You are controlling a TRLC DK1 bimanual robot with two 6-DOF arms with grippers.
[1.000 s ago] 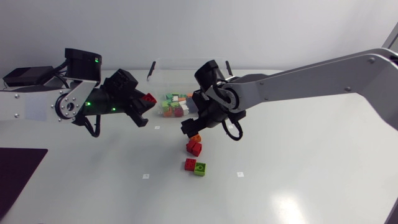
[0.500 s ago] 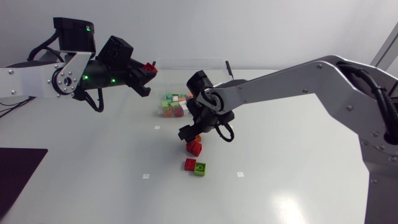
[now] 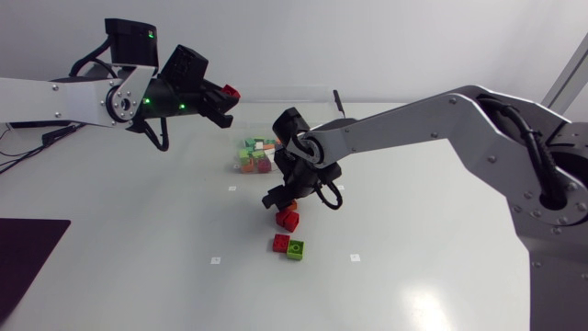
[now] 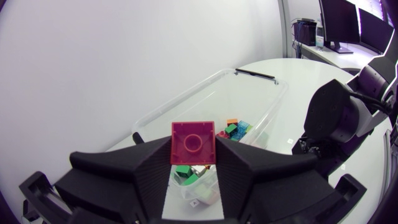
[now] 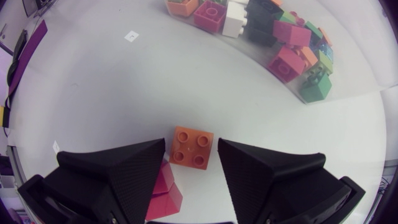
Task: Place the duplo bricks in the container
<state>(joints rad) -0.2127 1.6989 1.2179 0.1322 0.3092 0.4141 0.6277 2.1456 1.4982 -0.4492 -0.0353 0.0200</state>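
The white table (image 3: 432,276) presented a plain matte surface. Four small square markers lay flat on it, well apart from one another: the first marker and the second marker (image 3: 232,188) towards the far side, the third marker (image 3: 215,260) and the fourth marker (image 3: 355,257) nearer the front. A dark rectangular mat (image 3: 26,253) lay at the front left, partly cut off at the view's edge.
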